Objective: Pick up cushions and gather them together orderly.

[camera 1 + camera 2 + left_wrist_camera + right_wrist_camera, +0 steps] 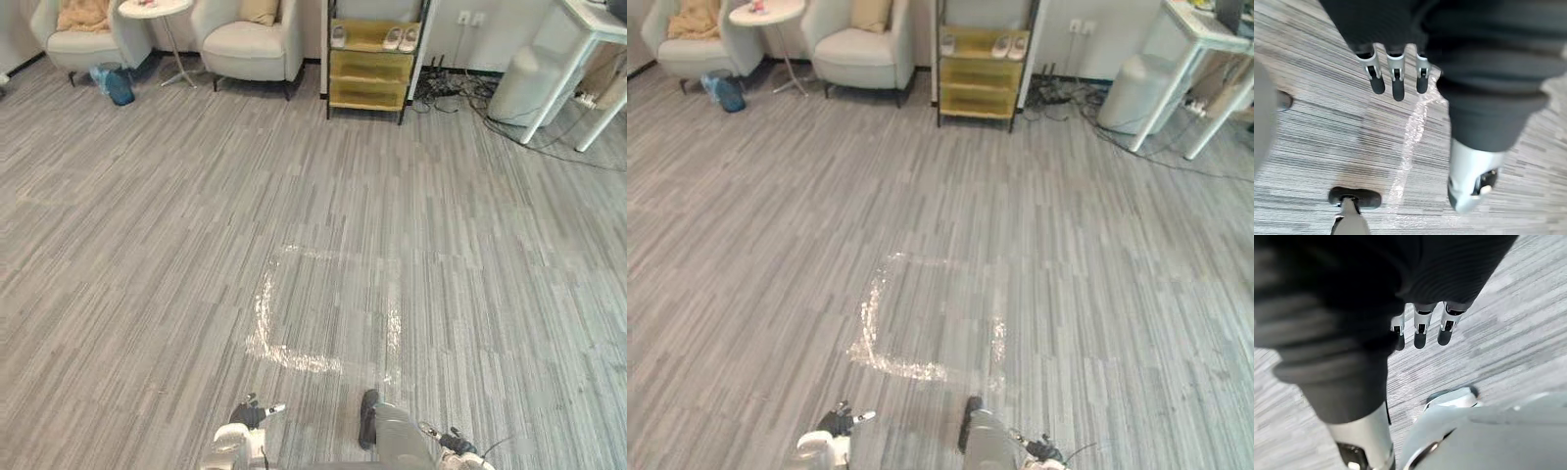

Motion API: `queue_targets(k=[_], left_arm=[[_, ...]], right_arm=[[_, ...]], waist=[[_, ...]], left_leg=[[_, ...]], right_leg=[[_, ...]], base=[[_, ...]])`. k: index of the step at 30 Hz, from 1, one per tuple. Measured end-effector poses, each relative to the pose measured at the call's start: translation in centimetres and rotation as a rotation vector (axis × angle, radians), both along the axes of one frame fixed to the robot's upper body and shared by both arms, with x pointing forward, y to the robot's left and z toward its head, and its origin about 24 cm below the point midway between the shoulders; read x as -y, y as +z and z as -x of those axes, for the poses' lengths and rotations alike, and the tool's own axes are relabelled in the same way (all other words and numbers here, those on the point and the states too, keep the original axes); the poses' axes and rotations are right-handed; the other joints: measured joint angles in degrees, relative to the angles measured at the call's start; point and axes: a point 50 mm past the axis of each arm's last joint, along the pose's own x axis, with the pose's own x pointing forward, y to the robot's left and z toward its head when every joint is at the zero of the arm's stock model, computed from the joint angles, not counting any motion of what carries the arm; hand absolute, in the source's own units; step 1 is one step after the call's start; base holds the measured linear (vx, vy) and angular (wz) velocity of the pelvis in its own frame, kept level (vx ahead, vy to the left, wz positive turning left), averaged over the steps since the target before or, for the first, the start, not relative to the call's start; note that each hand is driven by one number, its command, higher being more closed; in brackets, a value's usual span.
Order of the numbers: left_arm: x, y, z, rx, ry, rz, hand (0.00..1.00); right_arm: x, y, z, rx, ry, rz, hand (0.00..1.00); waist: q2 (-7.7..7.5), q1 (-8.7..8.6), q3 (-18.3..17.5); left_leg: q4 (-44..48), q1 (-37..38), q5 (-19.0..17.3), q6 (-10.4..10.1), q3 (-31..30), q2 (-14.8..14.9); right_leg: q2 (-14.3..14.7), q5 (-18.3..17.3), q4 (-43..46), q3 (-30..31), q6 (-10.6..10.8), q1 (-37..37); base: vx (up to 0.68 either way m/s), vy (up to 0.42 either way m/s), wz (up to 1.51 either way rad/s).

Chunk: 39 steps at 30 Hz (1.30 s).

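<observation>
Nearest: left hand (1397,81) and right hand (1420,332), both low over the grey striped floor (137,255), showing at the bottom edge of the head views. In each wrist view the fingers are straight and relaxed, pointing at the floor, holding nothing.

Just ahead on the floor is a shiny clear tape outline (294,354), roughly square, with its far side faint.

The cushions are well apart from both hands, at the far wall:
- orange-tan cushion (83,14) on the seat of the left cream armchair (69,44)
- beige square cushion (261,10) upright against the back of the right cream armchair (250,49)

A small round white side table (157,10) stands between the chairs. A blue object (114,84) sits on the floor beside the left armchair, possibly a bag, too small to tell.

Right of the chairs is a yellow shelf unit (369,69) in a dark frame, with pale shoes (402,39) on its upper shelf. Far right is a white desk (598,24), with a pale grey rounded container (519,83) just beside its legs.
</observation>
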Motion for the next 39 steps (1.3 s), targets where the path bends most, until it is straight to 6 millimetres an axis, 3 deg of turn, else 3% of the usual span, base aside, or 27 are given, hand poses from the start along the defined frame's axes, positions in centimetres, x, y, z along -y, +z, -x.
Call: queue_targets(k=[1, 2, 3, 4, 5, 8, 9, 10, 11, 12, 13, 15, 16, 17, 18, 21, 24, 26, 27, 30, 31, 32, 33, 34, 35, 37, 39], left_arm=[[0.4, 0.1, -0.2, 0.012, 0.018, 0.016, 0.00], [0.6, 0.2, -0.5, 0.025, 0.029, 0.024, 0.00], [0.7, 0.4, -0.9, 0.043, 0.023, 0.026, 0.00], [0.5, 0.9, -1.7, 0.079, 0.020, 0.024, 0.00], [0.5, 1.0, -1.9, 0.092, 0.015, 0.024, 0.00], [0.4, 1.5, -2.6, 0.132, 0.016, 0.026, 0.00], [0.5, 1.5, -2.6, 0.137, 0.017, 0.028, 0.00], [0.7, 1.4, -2.4, 0.131, 0.018, 0.032, 0.00], [0.6, 1.4, -2.4, 0.127, 0.017, 0.029, 0.00], [-0.1, 1.4, -2.5, 0.128, 0.005, 0.009, 0.00], [-0.3, 1.4, -2.5, 0.122, 0.002, 0.004, 0.00], [-0.5, 1.4, -2.6, 0.114, 0.001, -0.002, 0.00], [-0.7, 1.3, -2.6, 0.108, 0.001, -0.003, 0.00], [-0.9, 1.1, -2.4, 0.087, 0.004, -0.005, 0.00], [-1.0, 0.9, -2.0, 0.069, 0.007, -0.005, 0.00], [-0.6, 0.7, -1.4, 0.047, -0.019, -0.002, 0.00], [-0.6, 0.5, -1.3, 0.034, -0.021, -0.002, 0.00], [-0.9, 0.4, -1.1, 0.023, -0.026, -0.013, 0.00], [-0.6, 0.3, -1.2, 0.018, -0.028, -0.006, 0.00], [-0.3, 0.1, -0.5, 0.002, -0.013, 0.009, 0.00], [-0.3, 0.1, -0.6, 0.006, -0.014, 0.008, 0.00], [-0.4, 0.2, -0.7, 0.013, -0.012, 0.007, 0.00], [-0.3, 0.4, -1.0, 0.032, -0.011, 0.008, 0.00], [-0.4, 0.5, -1.0, 0.040, -0.008, 0.008, 0.00], [-0.3, 0.5, -1.0, 0.045, -0.008, 0.008, 0.00], [-0.3, 0.7, -1.3, 0.058, -0.008, 0.009, 0.00], [-0.1, 0.8, -1.6, 0.069, -0.007, 0.014, 0.00]], right_arm=[[0.1, 0.0, 0.2, -0.006, 0.010, 0.007, 0.00], [0.1, 0.0, 0.4, -0.012, 0.015, 0.010, 0.00], [-0.1, -0.1, 0.7, -0.022, 0.012, 0.008, 0.00], [-0.4, -0.2, 0.7, -0.026, 0.019, 0.001, 0.00], [-0.5, -0.2, 0.7, -0.023, 0.015, -0.003, 0.00], [-1.0, 0.1, -0.7, 0.036, -0.009, -0.014, 0.00], [-1.2, 0.2, -0.9, 0.045, -0.008, -0.016, 0.00], [-1.1, 0.3, -1.0, 0.051, 0.001, -0.009, 0.00], [-1.3, 0.2, -1.1, 0.049, 0.011, -0.014, 0.00], [-2.6, 0.0, -1.3, 0.049, 0.025, -0.046, 0.00], [-3.1, -0.1, -1.2, 0.045, 0.029, -0.055, 0.00], [-3.3, -0.2, -1.0, 0.040, 0.033, -0.062, 0.00], [-3.3, -0.2, -1.1, 0.042, 0.037, -0.061, 0.00], [-3.3, -0.1, -1.3, 0.044, 0.055, -0.055, 0.00], [-3.4, -0.1, -1.3, 0.042, 0.074, -0.053, 0.00], [-2.6, 0.0, -0.9, 0.035, 0.081, -0.034, 0.00], [-2.2, -0.1, -0.5, 0.030, 0.066, -0.031, 0.00], [-2.2, -0.3, 0.2, 0.006, 0.046, -0.042, 0.00], [-1.8, -0.5, 0.7, -0.018, 0.031, -0.040, 0.00], [-0.9, -0.4, 1.1, -0.027, -0.001, -0.028, 0.00], [-0.9, -0.5, 1.3, -0.032, -0.003, -0.027, 0.00], [-0.8, -0.5, 1.6, -0.039, 0.000, -0.024, 0.00], [-0.8, -0.5, 1.9, -0.043, 0.004, -0.020, 0.00], [-0.9, -0.4, 1.8, -0.041, 0.023, -0.016, 0.00], [-0.9, -0.5, 1.8, -0.041, 0.023, -0.018, 0.00], [-1.0, -0.5, 1.8, -0.038, 0.017, -0.023, 0.00], [-1.4, -0.5, 1.2, -0.020, 0.012, -0.034, 0.00]], waist=[[0.26, -0.25, 0.39], [0.50, -0.42, 1.13], [0.18, -0.42, 1.54], [-0.93, 0.62, 1.77], [-1.37, 1.47, 1.70], [-1.83, 2.47, 1.80], [-1.97, 2.54, 1.77], [-1.45, 2.62, 1.45], [-1.83, 2.96, 1.34], [-4.23, 2.80, 0.23], [-5.39, 2.39, -0.37], [-7.10, 2.80, -0.84], [-7.42, 2.82, -0.71], [-7.15, 2.83, -0.50], [-6.68, 2.48, -0.18], [-4.83, 1.98, 0.43], [-5.10, 1.79, 0.34], [-6.50, 1.59, 0.11], [-5.17, 1.05, 0.40], [-2.55, 1.42, -0.21], [-2.77, 1.40, -0.08], [-2.76, 1.25, -0.08], [-2.52, 1.25, -0.21], [-2.56, 1.39, -0.19], [-2.58, 1.48, -0.20], [-2.68, 1.79, -0.21], [-2.80, 2.31, -0.15]], left_leg=[[10.08, -4.25, 8.13, -3.06, 0.33, 1.97], [16.78, -7.22, 12.46, -1.23, 1.34, 3.81], [23.22, -10.92, 10.81, 1.51, 3.48, 5.56], [27.04, -15.83, 6.24, 4.03, 7.32, 6.64], [26.13, -18.55, 4.37, 4.38, 9.76, 6.68], [4.12, -23.82, 1.81, 5.43, 14.49, 3.99], [-7.11, -23.56, 3.83, 5.10, 13.59, 1.41], [-16.61, -23.51, 9.64, 4.63, 11.14, -0.83], [-16.03, -23.28, 13.91, 5.78, 9.45, -1.68], [-15.28, -23.08, 11.28, 6.84, 10.10, -3.79], [-13.97, -23.47, 9.55, 7.27, 10.16, -4.67], [-11.18, -21.64, 5.38, 8.48, 12.43, -5.98], [-11.23, -19.87, 4.08, 8.76, 13.19, -6.44], [-11.36, -16.83, 2.42, 9.08, 14.04, -6.52], [-12.13, -13.27, 1.19, 9.04, 14.21, -6.54], [-18.87, -3.74, 0.84, 9.05, 14.21, -6.05], [-22.95, 1.01, 0.72, 8.80, 12.82, -4.68], [-23.17, 1.14, -0.29, 6.69, 10.82, -5.13], [-22.97, 2.15, -1.15, 5.17, 9.01, -4.18], [-18.47, 1.21, -1.08, 4.99, 8.55, -2.37], [-11.52, -1.23, -1.03, 4.89, 7.79, -1.62], [-4.57, -4.28, -0.54, 3.44, 7.13, -0.74], [4.80, -8.19, 1.77, 0.06, 6.39, 1.04], [12.37, -11.27, 3.95, -0.38, 6.67, 2.73], [13.55, -13.10, 1.54, 1.26, 7.06, 3.43], [9.76, -14.79, -0.46, 2.21, 8.04, 3.08], [-5.16, -15.82, -0.26, 2.95, 5.17, -1.02]], right_leg=[[0.70, -2.40, -1.00, -0.95, -0.47, 3.85], [1.08, -3.56, -2.77, -1.84, -1.19, 7.73], [1.31, -4.51, -4.90, -2.93, -1.53, 11.64], [1.06, -5.07, -8.08, -4.10, -1.42, 16.15], [0.83, -4.84, -10.00, -4.66, -1.00, 18.56], [0.07, -5.67, -14.59, -5.86, 1.64, 24.86], [-0.49, -6.99, -14.64, -5.86, 2.92, 26.50], [-0.09, -9.04, -14.36, -5.50, 4.30, 27.78], [-0.31, -10.44, -13.62, -4.63, 5.11, 28.53], [-2.44, -10.90, -13.27, -3.23, 5.29, 29.37], [-3.52, -10.88, -11.90, -1.68, 5.29, 28.66], [-6.75, -10.30, 2.03, 4.03, 6.29, 23.94], [-7.92, -8.47, 9.50, 6.11, 8.70, 20.85], [-8.77, -3.53, 21.00, 9.17, 11.15, 16.09], [-9.30, -2.25, 28.95, 9.51, 12.84, 13.12], [-10.27, -5.65, 31.93, 2.75, 9.27, 9.06], [-8.51, -7.70, 14.19, -4.00, 6.70, 6.84], [-5.25, -1.03, -4.01, -1.20, 5.75, 7.37], [-3.84, 1.42, -4.30, -1.27, 2.86, 8.55], [-2.12, -2.27, -4.46, -1.05, 2.13, 9.93], [-2.14, -3.35, -4.70, -1.54, 1.93, 11.48], [-2.21, -3.95, -4.80, -2.06, 1.85, 12.67], [-1.99, -4.88, -4.80, -3.06, 1.58, 14.43], [-1.73, -5.75, -5.47, -3.58, 1.09, 16.66], [-1.39, -5.79, -7.28, -4.11, 0.98, 19.08], [-1.44, -5.71, -8.65, -4.15, 1.09, 19.72], [-2.05, -5.93, -9.58, -2.71, 2.20, 20.60]], base=[[0.56, -0.180, 0.58], [0.53, -0.146, 0.66], [0.48, -0.112, 0.58], [0.53, -0.120, 0.35], [0.42, -0.085, 0.08], [0.45, -0.001, 0.08], [0.50, 0.106, 0.05], [0.51, 0.161, -0.12], [0.52, 0.160, -0.05], [0.58, 0.150, 0.03], [0.59, 0.149, 0.07], [0.60, 0.188, -0.16], [0.47, 0.148, -0.33], [0.45, 0.116, -0.34], [0.44, 0.098, -0.29], [0.38, 0.020, -0.07], [0.30, -0.114, 0.21], [0.30, -0.201, 0.47], [0.32, -0.181, 0.26], [0.32, -0.195, 0.04], [0.29, -0.200, 0.16], [0.22, -0.115, 0.20], [0.17, -0.054, 0.20], [0.28, -0.064, 0.20], [0.23, -0.036, 0.10], [0.17, 0.007, -0.07], [0.20, 0.109, -0.27]])
